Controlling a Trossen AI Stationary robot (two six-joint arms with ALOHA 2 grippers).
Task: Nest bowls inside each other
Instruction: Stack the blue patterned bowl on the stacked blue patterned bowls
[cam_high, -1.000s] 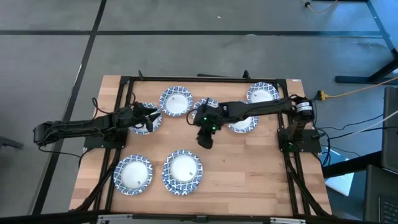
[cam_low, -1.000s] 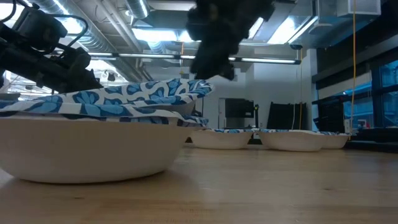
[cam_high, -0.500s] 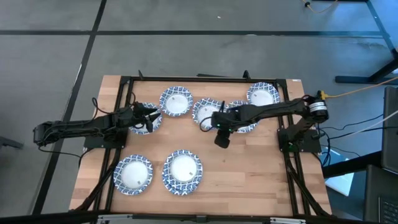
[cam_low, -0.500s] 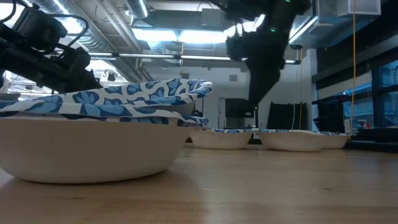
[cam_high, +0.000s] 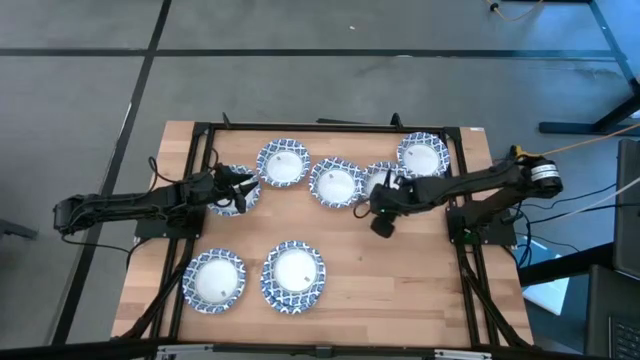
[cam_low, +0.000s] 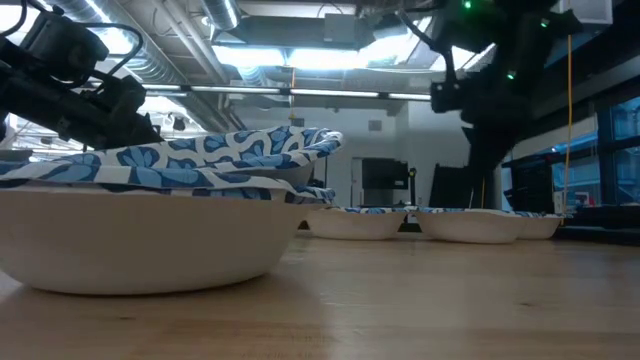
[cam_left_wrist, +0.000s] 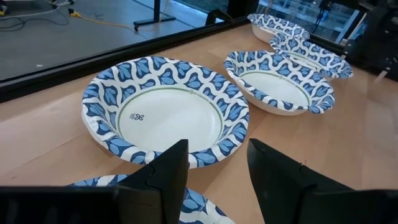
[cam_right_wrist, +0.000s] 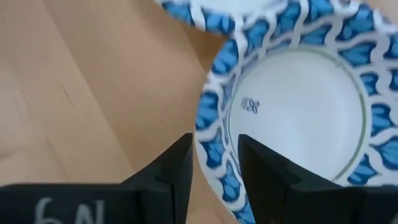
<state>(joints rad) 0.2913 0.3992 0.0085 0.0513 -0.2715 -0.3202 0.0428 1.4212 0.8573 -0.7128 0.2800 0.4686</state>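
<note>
Several blue-and-white patterned bowls lie singly on the wooden table. My left gripper (cam_high: 240, 185) hangs over the rim of the back-left bowl (cam_high: 226, 192). Its fingers stand apart in the left wrist view (cam_left_wrist: 217, 146), with that rim (cam_left_wrist: 186, 208) just beneath them. My right gripper (cam_high: 380, 210) is at the front edge of the bowl (cam_high: 388, 178) right of centre. It is open, and that bowl's rim (cam_right_wrist: 214, 134) shows between its fingers (cam_right_wrist: 168, 168). In the low view a tilted bowl (cam_low: 240, 145) shows above the near bowl (cam_low: 140, 230).
More bowls sit at the back (cam_high: 283, 163), the middle (cam_high: 337, 182) and the back right (cam_high: 422, 155), and two at the front (cam_high: 216, 280) (cam_high: 293, 274). A black frame (cam_high: 330, 127) edges the table. Bare wood lies at the front right (cam_high: 400, 290).
My right arm has swung to the right, from over the middle bowl to the one beside it, uncovering the middle bowl. The left arm has not moved.
</note>
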